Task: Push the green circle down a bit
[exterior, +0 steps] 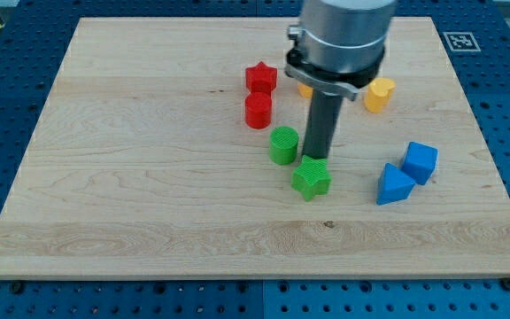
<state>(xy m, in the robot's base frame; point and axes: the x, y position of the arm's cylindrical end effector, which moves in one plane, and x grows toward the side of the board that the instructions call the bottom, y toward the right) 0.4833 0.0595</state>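
Approach step: my tip (316,158), a bare rod holding nothing, stands just right of the green circle (283,144); it likely must next move above it.

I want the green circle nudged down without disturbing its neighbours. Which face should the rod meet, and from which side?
Meet the green circle on its upper edge, coming from the view's top, centred so the round side does not slip aside. My tip now sits right of it, against the green star, so it probably must go round first, below the red cylinder.
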